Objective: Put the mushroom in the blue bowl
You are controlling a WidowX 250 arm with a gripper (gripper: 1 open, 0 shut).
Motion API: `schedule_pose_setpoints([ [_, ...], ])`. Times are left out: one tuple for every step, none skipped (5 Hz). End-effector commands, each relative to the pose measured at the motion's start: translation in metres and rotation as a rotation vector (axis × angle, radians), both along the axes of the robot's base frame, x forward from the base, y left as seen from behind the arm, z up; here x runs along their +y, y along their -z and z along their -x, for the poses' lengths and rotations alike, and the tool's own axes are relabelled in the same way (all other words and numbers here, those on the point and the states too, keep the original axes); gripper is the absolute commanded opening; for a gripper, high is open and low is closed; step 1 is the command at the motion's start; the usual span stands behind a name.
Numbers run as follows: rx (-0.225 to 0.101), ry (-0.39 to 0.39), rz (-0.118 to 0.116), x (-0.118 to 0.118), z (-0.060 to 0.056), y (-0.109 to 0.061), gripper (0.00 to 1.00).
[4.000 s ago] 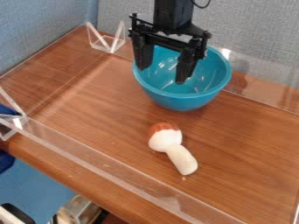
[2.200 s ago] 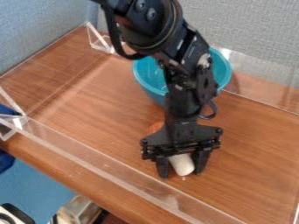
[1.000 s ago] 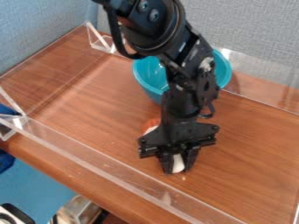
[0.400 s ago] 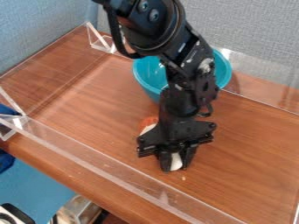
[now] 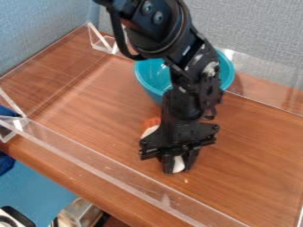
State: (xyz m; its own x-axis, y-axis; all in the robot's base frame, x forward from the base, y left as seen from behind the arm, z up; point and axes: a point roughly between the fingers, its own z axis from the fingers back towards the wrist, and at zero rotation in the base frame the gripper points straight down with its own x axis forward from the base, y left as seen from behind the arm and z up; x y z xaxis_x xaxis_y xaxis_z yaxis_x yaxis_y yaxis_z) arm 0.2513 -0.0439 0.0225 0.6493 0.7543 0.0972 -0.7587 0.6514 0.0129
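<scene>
The arm reaches down to the wooden desk (image 5: 71, 97), and its pincer (image 5: 175, 159) stands straddling the mushroom (image 5: 174, 162), its jaws drawn in against the cream stem while a sliver of orange cap peeks out at the left; the toy looks pinched but rests low on the desk, not yet lifted. The step in hand is judged to be the grasp itself. Next, the move calls for a straight lift with the grip kept firm, then a carry back and to the right to the blue bowl (image 5: 151, 82), close behind the arm, and a release above its hollow.
</scene>
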Motion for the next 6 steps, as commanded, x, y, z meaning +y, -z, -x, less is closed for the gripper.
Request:
schedule_pose_setpoints([
  [-0.038,0.016,0.01,-0.004,-0.003,-0.015,0.0],
  [-0.039,0.017,0.016,-0.004,-0.002,-0.019,0.0],
  [-0.042,0.019,0.025,-0.004,-0.002,-0.025,0.0],
  [-0.043,0.021,0.03,-0.004,-0.001,-0.029,0.0],
  [-0.045,0.025,0.035,-0.004,0.0,-0.034,0.0],
  [-0.05,0.032,0.045,-0.004,0.0,-0.042,0.0],
])
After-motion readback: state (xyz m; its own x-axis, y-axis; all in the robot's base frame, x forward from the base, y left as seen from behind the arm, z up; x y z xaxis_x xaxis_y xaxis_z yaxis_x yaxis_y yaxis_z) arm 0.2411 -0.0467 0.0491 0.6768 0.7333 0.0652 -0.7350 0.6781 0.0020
